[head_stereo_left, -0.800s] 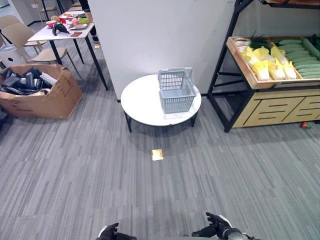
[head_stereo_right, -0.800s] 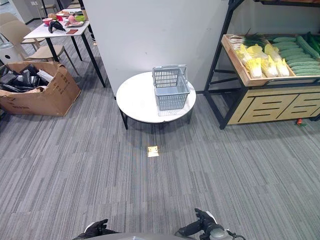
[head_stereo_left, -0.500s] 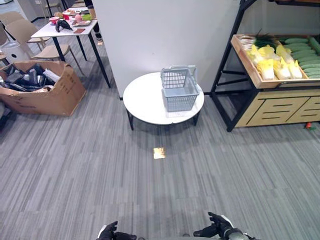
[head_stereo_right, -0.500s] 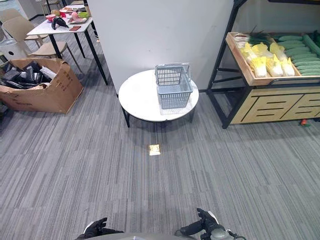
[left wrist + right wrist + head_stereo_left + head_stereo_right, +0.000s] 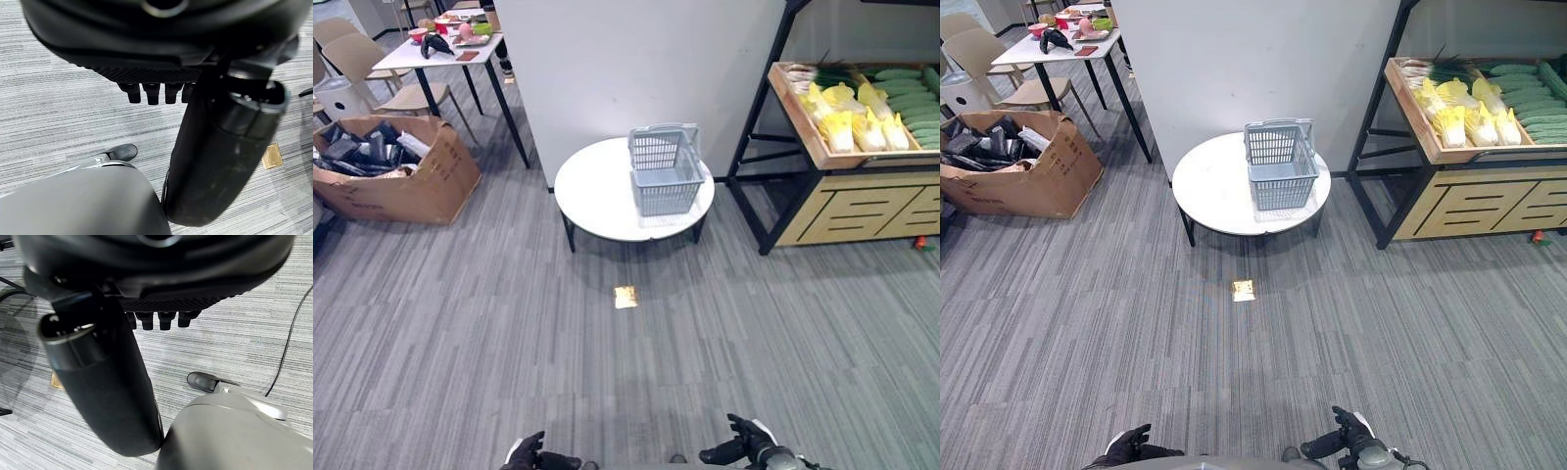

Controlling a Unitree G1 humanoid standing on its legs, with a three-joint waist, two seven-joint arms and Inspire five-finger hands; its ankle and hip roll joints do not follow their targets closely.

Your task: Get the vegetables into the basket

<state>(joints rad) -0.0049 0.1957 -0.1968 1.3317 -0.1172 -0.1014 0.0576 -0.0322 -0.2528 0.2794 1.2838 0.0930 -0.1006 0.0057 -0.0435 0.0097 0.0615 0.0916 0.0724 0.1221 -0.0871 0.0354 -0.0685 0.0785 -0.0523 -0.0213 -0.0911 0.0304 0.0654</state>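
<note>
A grey plastic basket (image 5: pixel 664 174) stands empty on the right side of a round white table (image 5: pixel 592 196), its handle folded back. The vegetables lie in a wooden tray (image 5: pixel 803 132) on a black shelf at the far right: yellow-green cabbages (image 5: pixel 847 116) and green cucumbers (image 5: pixel 913 96). Both hands hang low at the near edge, far from the table and the shelf. My left hand (image 5: pixel 530 454) and my right hand (image 5: pixel 745 449) have relaxed fingers and hold nothing. In the wrist views the left thumb (image 5: pixel 220 147) and the right thumb (image 5: pixel 98 382) hang over bare carpet.
A white partition wall (image 5: pixel 636 69) rises behind the round table. At the left is an open cardboard box (image 5: pixel 396 176) full of dark items, with a white table (image 5: pixel 445 49) of food items and chairs (image 5: pixel 367 64) behind it. A small yellow tag (image 5: pixel 626 297) lies on the grey carpet.
The whole picture has drifted a little, so the camera moved. Both hands stay low and empty; nothing on the table or shelf has moved.
</note>
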